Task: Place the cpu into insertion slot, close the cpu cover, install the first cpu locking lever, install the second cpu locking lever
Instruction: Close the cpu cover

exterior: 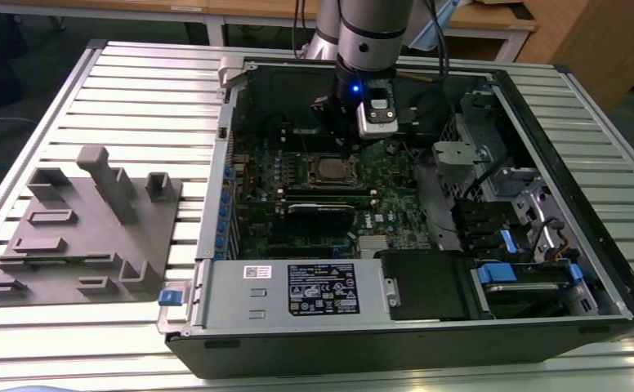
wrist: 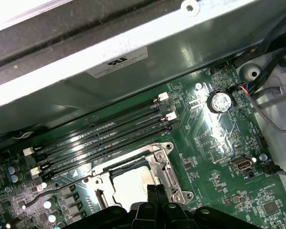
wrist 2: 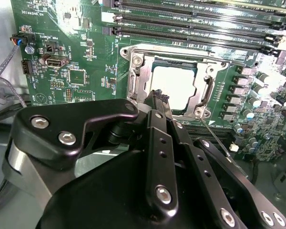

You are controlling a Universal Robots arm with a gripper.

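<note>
Gripper (wrist 2: 158, 96), fingers pinched together on nothing, hangs just above the chip (wrist 2: 176, 83), seated in its socket (wrist 2: 181, 61) under the lowered cover (wrist 2: 136, 78), near the middle of the motherboard (wrist 2: 76, 71).

The cpu cover (wrist 2: 135, 81) is bare shiny metal, the cpu (wrist 2: 174, 86) smooth pale metal, the board (wrist 2: 76, 28) glossy green.

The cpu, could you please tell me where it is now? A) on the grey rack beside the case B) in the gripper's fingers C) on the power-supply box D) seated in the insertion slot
D: in the second wrist view the cpu lies flat, framed by the cpu cover.
</note>
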